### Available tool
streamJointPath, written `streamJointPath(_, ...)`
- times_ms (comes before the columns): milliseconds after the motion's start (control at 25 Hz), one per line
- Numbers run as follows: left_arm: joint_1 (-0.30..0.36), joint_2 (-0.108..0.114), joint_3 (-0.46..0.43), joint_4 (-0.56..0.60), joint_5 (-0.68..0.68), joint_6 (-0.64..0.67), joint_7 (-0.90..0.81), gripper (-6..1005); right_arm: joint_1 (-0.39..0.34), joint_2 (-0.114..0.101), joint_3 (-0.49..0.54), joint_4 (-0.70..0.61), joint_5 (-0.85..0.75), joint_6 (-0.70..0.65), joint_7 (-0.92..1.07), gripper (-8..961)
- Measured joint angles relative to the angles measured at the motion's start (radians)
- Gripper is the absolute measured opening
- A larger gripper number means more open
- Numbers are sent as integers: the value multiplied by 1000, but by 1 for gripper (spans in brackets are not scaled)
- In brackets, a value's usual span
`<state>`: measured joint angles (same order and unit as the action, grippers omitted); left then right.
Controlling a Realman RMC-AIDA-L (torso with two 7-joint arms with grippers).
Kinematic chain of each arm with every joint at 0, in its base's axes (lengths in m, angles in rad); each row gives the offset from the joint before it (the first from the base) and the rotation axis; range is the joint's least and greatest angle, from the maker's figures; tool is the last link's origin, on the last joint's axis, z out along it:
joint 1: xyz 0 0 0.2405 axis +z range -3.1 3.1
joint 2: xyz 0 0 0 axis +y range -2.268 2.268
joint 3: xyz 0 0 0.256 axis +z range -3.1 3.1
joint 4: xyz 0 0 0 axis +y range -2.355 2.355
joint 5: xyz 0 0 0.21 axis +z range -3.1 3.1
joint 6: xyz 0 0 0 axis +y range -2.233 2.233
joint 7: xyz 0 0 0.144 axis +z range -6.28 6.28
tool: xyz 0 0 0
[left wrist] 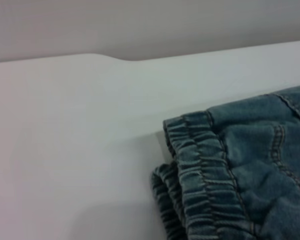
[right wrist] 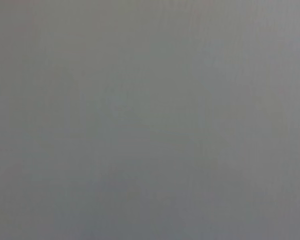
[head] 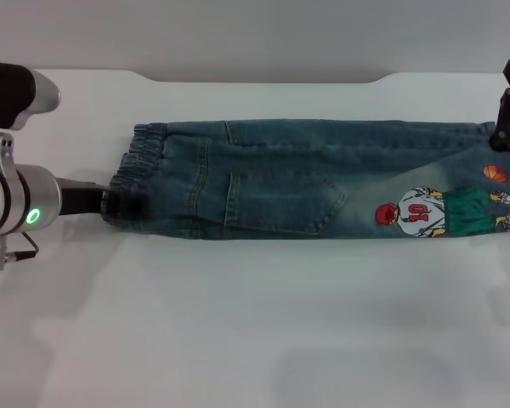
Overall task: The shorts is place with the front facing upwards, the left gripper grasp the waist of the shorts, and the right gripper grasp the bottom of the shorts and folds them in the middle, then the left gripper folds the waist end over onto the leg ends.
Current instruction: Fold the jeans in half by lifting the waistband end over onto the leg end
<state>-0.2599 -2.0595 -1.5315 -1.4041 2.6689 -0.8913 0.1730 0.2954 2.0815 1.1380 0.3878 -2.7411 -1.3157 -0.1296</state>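
Observation:
The denim shorts (head: pixel 306 178) lie folded lengthwise across the white table (head: pixel 238 323), pocket side up. Their ruffled waist (head: pixel 140 166) points left and the leg ends (head: pixel 493 183) point right, with the cartoon patch (head: pixel 433 211) on the near leg. My left gripper (head: pixel 109 201) reaches in from the left and meets the near corner of the waist. The left wrist view shows the waistband (left wrist: pixel 200 170) close up, in two layers. My right gripper (head: pixel 506 127) hangs at the far right corner of the leg ends, partly cut off by the picture edge. The right wrist view is plain grey.
The table's back edge (head: pixel 263 78) runs just behind the shorts, with a grey wall beyond. Bare white table lies in front of the shorts and to their left.

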Motion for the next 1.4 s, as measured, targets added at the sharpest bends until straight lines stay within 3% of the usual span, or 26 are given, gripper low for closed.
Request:
streamJointPath(720, -38, -2, 46, 43, -1, -13, 9, 692, -3, -2, 0, 2, 0, 0, -1, -1)
streamJointPath(1080, -20, -1, 58, 3, -13, -1, 26, 683, -7, -3, 2, 2, 0, -7, -1, 0)
streamJointPath(1400, -14, -2, 60, 11, -17, 0, 27, 459, -21, -3, 2, 19, 0, -10, -1, -1)
